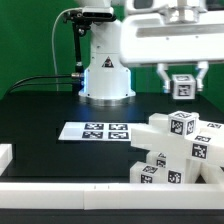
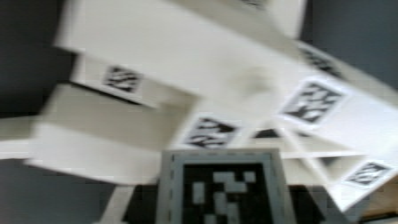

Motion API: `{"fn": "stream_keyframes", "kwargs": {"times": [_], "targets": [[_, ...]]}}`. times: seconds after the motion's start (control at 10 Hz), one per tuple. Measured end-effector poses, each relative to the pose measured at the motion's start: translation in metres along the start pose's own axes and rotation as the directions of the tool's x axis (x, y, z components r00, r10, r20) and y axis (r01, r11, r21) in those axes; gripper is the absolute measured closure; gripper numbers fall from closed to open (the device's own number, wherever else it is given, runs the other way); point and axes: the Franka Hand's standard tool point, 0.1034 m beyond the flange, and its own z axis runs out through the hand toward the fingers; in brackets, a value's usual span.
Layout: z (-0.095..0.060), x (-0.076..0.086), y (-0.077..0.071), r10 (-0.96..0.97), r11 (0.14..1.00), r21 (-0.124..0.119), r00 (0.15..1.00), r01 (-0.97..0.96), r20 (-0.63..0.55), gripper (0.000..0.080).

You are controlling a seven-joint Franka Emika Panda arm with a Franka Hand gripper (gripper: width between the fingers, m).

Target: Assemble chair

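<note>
Marker board [image 1: 95, 131] lies at table centre. Gripper [image 1: 181, 84] hovers at 1 o'clock, clamped on a small tagged part [image 1: 182, 86]. Chair [image 1: 178, 150] sits at 4 o'clock: rigid, light, smooth plastic, likely; grasp flat bar faces.

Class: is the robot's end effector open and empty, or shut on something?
Shut on something: the end effector hangs above the table, its fingers clamping a small white tagged plastic block, apart from the white chair parts below.

White chair [image 1: 175, 150] parts — square black-and-white tags; black table [image 1: 40, 110]
</note>
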Motion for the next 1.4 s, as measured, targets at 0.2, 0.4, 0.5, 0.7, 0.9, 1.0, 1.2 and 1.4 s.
{"fn": "stream_keyframes", "kwargs": {"times": [0.2,0.4,0.5,0.7,0.9,1.0,1.2,1.4], "targets": [[0.003,0.001,-0.023,-0.020,0.999,0.026,0.998,0.021,-0.055,0.0534],[0.004,0.000,-0.020,-0.021,0.999,0.023,0.999,0.022,-0.049,0.0534],[0.004,0.000,-0.021,-0.028,0.999,0.023,0.998,0.029,-0.049,0.0534],[0.008,-0.003,-0.018,-0.046,0.999,0.020,0.997,0.048,-0.062,0.0534],[0.016,-0.010,-0.011,-0.069,0.998,0.008,0.995,0.070,-0.074,0.0534],[0.018,-0.011,-0.009,-0.072,0.997,0.005,0.995,0.073,-0.072,0.0534],[0.022,-0.015,-0.006,-0.082,0.997,-0.001,0.994,0.082,-0.067,0.0534],[0.027,-0.018,-0.006,-0.080,0.997,-0.005,0.994,0.080,-0.070,0.0534]]}}
